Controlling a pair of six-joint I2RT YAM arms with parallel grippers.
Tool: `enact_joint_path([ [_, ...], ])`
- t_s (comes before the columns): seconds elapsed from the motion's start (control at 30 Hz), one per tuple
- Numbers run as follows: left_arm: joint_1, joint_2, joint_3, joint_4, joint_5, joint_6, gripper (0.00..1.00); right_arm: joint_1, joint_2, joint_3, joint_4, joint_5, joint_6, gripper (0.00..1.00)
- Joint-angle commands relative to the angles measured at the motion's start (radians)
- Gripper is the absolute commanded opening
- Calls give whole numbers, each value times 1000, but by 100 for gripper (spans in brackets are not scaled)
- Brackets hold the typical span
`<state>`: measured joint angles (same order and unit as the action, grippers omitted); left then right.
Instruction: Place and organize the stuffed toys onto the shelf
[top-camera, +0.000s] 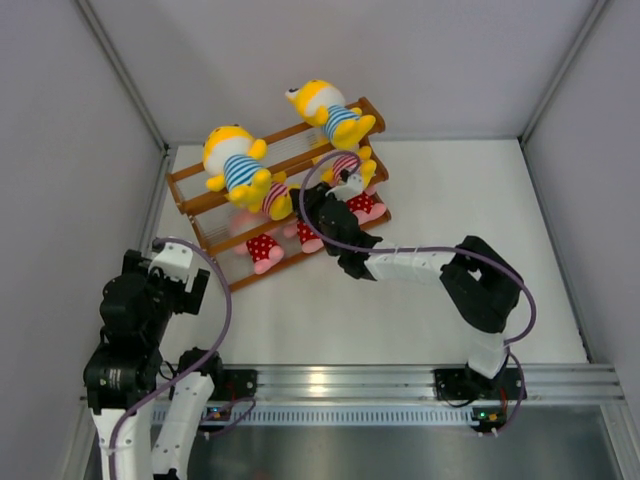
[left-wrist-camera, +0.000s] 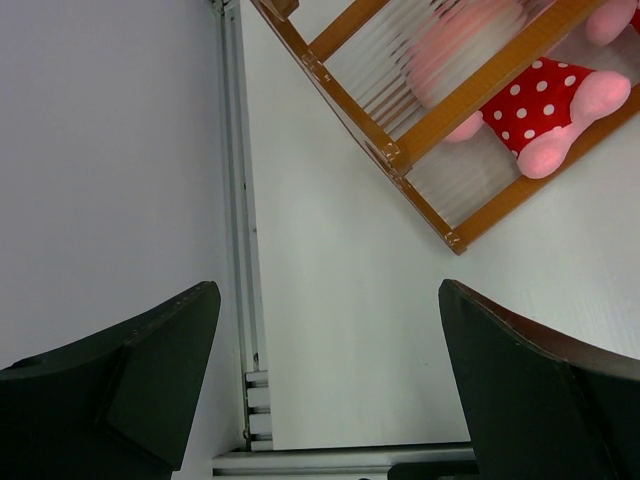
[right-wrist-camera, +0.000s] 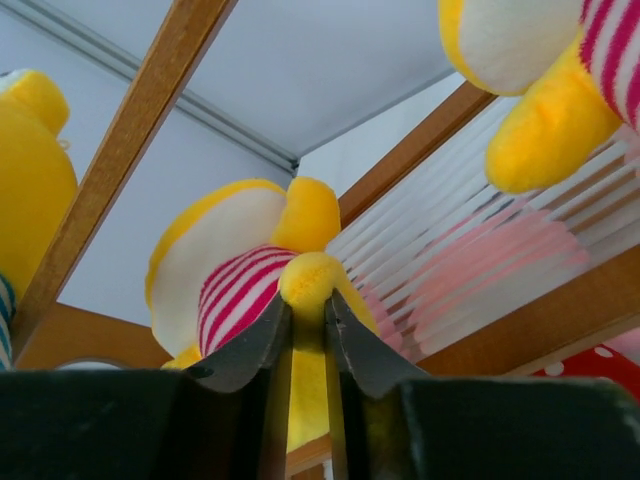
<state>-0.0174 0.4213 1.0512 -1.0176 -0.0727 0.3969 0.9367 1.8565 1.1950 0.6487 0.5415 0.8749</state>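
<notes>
The shelf (top-camera: 283, 135) stands at the back left, a stepped rack of orange-brown bars. Two yellow stuffed toys in blue-white shirts (top-camera: 237, 162) (top-camera: 331, 110) lie on its top tier. A yellow toy in a pink-white shirt (top-camera: 347, 166) sits on the middle tier, and pink toys in red dotted outfits (top-camera: 263, 247) (top-camera: 366, 206) lie lowest. My right gripper (top-camera: 312, 205) (right-wrist-camera: 308, 298) is shut on a yellow limb of another pink-white striped toy (right-wrist-camera: 235, 275) at the middle tier. My left gripper (top-camera: 182, 280) (left-wrist-camera: 330, 300) hangs open and empty near the shelf's front left corner (left-wrist-camera: 452, 238).
Grey enclosure walls stand close on the left (top-camera: 60, 150), right and back. An aluminium rail (top-camera: 400, 380) runs along the near edge, and another rail (left-wrist-camera: 238, 200) runs along the left wall. Bare white tabletop (top-camera: 450, 190) lies right of the shelf.
</notes>
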Motion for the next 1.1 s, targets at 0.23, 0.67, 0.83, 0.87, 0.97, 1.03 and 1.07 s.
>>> enact_joint_path([
  [0.23,-23,-36,-13,17,-21,22,97,146,-135,-75,43,308,-56,0],
  [0.67,-23,-44,-7,17,-21,22,97,191,-102,8,-98,328,33,18],
  [0.83,-23,-41,-6,17,-16,20,97,198,-164,-43,-121,334,61,56],
  [0.87,-23,-36,-8,16,-16,19,97,198,-180,-54,-129,333,59,59],
  [0.97,-21,-38,-19,17,-7,16,97,198,-255,-87,-197,322,33,69],
  [1.03,-13,-47,-40,17,-3,0,97,198,-327,-106,-284,269,-17,79],
  [1.07,-12,-50,-51,17,4,0,97,197,-351,-104,-344,241,-37,82],
])
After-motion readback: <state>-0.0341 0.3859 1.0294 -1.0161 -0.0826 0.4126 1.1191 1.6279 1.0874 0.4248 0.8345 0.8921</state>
